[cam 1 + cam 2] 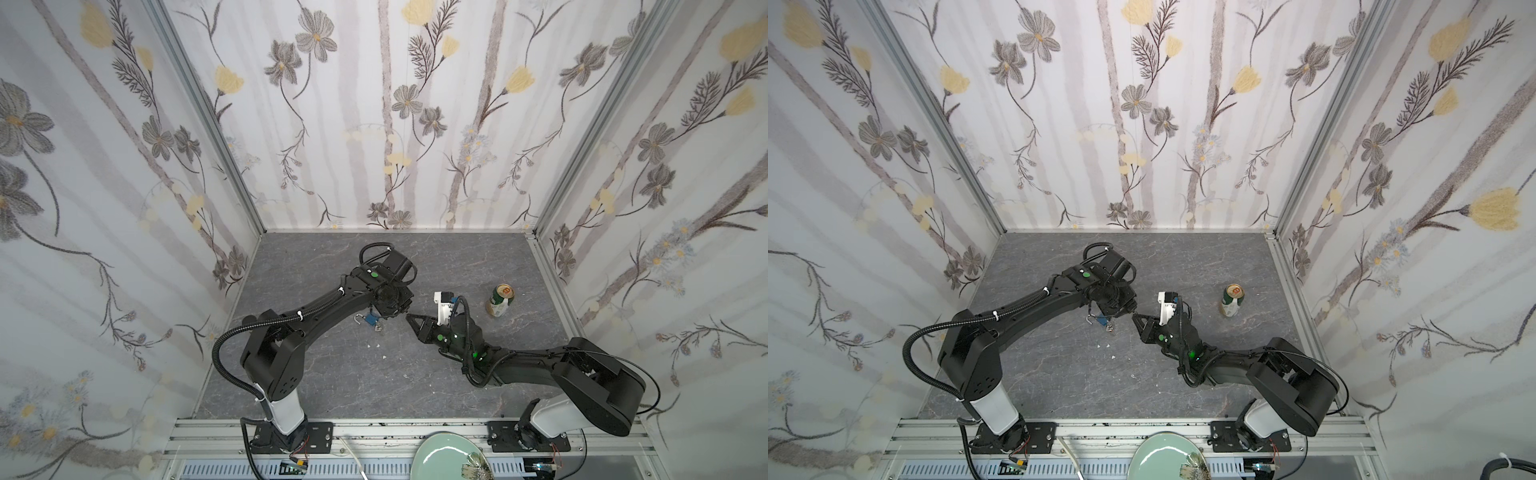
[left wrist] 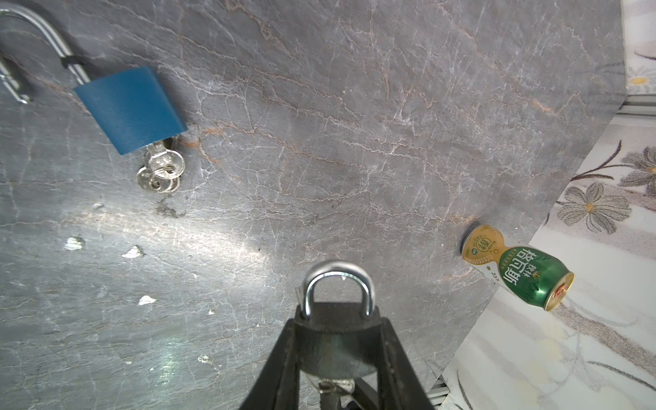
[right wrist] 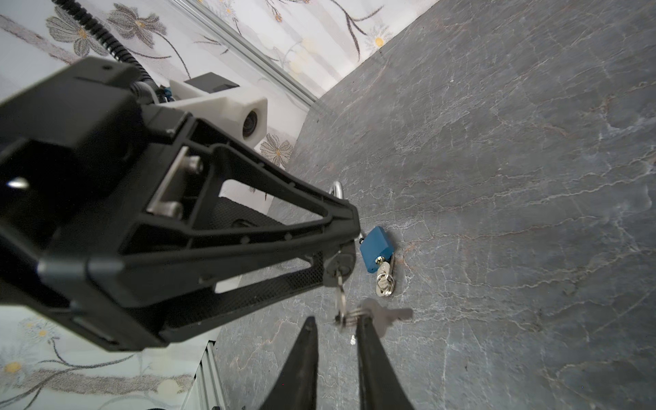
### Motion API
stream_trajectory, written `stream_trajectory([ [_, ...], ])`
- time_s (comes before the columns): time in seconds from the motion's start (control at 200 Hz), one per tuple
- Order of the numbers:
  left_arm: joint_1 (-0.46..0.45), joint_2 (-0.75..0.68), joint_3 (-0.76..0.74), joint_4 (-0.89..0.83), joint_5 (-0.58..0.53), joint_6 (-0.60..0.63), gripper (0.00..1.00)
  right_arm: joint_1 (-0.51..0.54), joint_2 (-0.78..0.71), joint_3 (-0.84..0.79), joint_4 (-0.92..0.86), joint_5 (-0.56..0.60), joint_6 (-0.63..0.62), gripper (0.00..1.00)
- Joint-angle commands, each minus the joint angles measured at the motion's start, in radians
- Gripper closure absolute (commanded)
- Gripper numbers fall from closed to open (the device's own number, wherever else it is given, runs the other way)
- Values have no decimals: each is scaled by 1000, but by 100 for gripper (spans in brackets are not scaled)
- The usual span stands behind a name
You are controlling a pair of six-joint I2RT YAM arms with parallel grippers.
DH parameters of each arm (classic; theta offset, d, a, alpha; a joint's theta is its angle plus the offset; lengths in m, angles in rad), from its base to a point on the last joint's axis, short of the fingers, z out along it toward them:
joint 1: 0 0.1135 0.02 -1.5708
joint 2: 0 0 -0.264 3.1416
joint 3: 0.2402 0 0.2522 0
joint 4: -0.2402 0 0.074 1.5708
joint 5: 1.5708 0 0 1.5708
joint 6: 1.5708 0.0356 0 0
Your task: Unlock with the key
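Well, the claws meet above the grey, veined tabletop [image 1: 332,374], away from its edges, with free room around. The left claw [image 2: 339,321] squeezes a dark padlock [image 2: 337,339] with a shiny round loop. Its thin metal key [image 3: 341,291] sticks out by the right claw [image 3: 335,319], whose tips are slightly parted.

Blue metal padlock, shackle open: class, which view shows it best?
Left wrist view: the blue metal padlock is large and sharp, open shackle and keys clear. Right wrist view shows it smaller, shackle partly hidden; both top views, a tiny speck.
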State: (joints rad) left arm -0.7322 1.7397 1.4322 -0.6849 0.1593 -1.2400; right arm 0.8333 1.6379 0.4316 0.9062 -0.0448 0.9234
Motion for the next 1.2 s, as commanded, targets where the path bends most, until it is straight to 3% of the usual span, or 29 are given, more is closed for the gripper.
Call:
stream_trajectory([
  [0.0, -1, -2, 5, 10, 3, -5, 88, -28, 8, 7, 51, -8, 14, 83],
  [0.15, -1, -2, 2, 13, 9, -4, 88, -31, 8, 10, 52, -10, 12, 96],
  [0.27, -1, -6, 0, 16, 12, -3, 88, -36, 16, 19, 49, -19, 12, 100],
  [0.634, -22, 1, -2, 58, 62, -19, 96, -50, 62, 81, 56, -47, 3, 100],
  [1.034, -32, -15, -17, 73, 84, -11, 97, -95, 72, 48, 301, -161, 41, 100],
  [1.194, -34, -10, -24, 90, 103, -13, 98, -97, 67, 56, 245, -146, 39, 100],
])
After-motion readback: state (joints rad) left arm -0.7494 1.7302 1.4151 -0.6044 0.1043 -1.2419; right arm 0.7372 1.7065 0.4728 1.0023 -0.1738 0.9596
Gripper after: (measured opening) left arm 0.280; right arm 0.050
